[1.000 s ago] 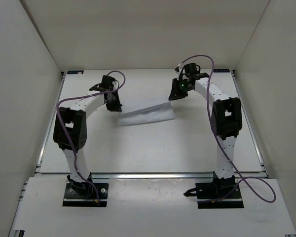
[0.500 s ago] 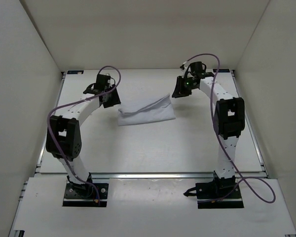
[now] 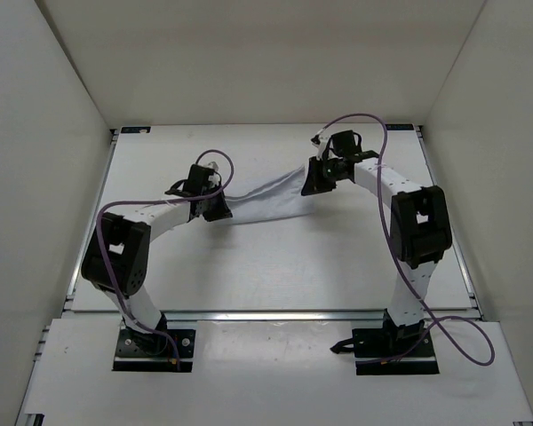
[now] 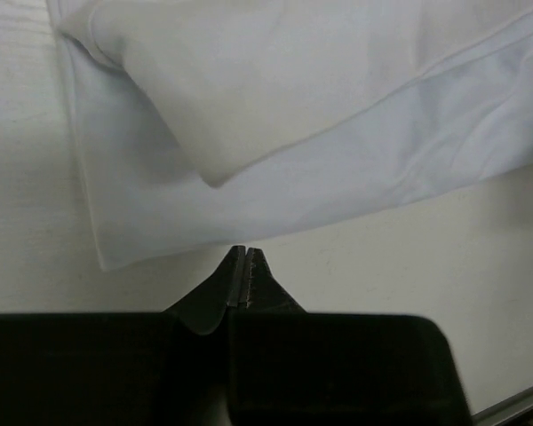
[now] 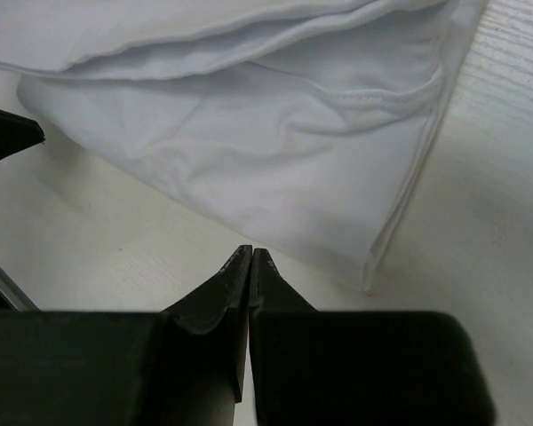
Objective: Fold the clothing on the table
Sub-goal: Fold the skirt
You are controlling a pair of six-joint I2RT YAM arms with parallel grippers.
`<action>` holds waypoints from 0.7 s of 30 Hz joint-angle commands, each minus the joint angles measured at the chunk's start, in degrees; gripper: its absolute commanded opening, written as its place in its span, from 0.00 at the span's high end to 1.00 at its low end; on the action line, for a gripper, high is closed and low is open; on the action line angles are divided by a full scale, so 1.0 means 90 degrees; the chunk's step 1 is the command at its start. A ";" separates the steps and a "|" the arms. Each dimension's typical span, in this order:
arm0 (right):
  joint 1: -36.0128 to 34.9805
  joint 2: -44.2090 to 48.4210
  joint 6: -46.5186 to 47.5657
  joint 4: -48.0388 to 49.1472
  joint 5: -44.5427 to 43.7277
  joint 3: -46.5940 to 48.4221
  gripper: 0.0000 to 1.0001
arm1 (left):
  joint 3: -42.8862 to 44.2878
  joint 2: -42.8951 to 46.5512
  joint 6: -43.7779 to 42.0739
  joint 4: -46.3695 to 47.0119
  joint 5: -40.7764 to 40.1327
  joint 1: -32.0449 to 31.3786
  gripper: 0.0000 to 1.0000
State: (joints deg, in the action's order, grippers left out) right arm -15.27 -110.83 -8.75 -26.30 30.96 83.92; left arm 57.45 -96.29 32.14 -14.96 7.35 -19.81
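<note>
Jaws on my left gripper (image 4: 241,257) and right gripper (image 5: 250,257) sit pinched together beside the plain white fabric garment (image 3: 266,199), mid-frame.

No lettering, label, brand mark, number or sign can be read in any view, whether on the clothing (image 3: 266,197) or on the tabletop (image 3: 275,266).

Bright, even light — soft shadows; 2 wrist views slightly blurred.

Clothing (image 3: 265,197) lying between left gripper (image 3: 222,214) and right gripper (image 3: 313,185), blocking mid table (image 3: 275,266); near strip lying open, walls (image 3: 44,177) hemming sides.
</note>
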 commanded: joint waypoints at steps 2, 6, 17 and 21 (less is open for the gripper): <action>0.0124 -0.0381 0.0142 0.0286 0.0173 0.0304 1.00 | 0.0266 -0.0227 0.0159 0.0686 0.0247 0.0248 0.96; 0.0144 -0.0751 0.0230 0.0306 0.0192 0.0713 1.00 | 0.0754 -0.0697 0.0266 0.0841 0.0374 0.0463 0.97; 0.0417 -0.1826 0.0182 -0.0338 0.0339 0.2198 1.00 | 0.2239 -0.2025 0.0482 0.0911 0.0666 0.0746 0.92; 0.0456 -0.1788 0.0260 -0.0573 0.0086 0.2209 0.82 | 0.2299 -0.1734 0.0258 0.0716 0.0590 0.0736 0.58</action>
State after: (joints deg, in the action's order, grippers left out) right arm -11.68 -127.55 -7.29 -29.58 32.69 102.13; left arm 76.58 -116.09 35.66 -7.35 11.86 -13.45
